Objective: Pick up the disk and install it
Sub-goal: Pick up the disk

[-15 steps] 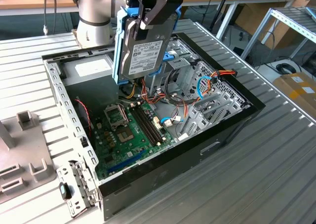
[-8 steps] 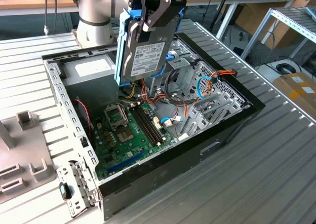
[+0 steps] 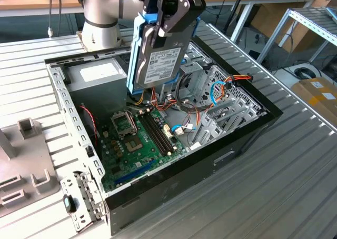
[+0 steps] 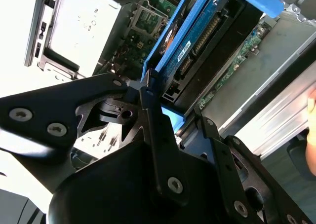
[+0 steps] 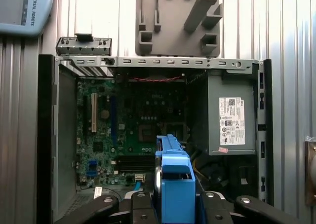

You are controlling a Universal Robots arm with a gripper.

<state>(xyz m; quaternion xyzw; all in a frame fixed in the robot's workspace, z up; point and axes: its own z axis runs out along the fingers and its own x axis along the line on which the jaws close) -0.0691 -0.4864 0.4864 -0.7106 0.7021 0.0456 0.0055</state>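
The pincer is clenched on the disk — held on edge above the open computer case.

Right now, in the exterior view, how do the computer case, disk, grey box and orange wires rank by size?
1. computer case
2. disk and grey box: these look alike, and the disk hangs nearer the camera, so unranked
3. orange wires
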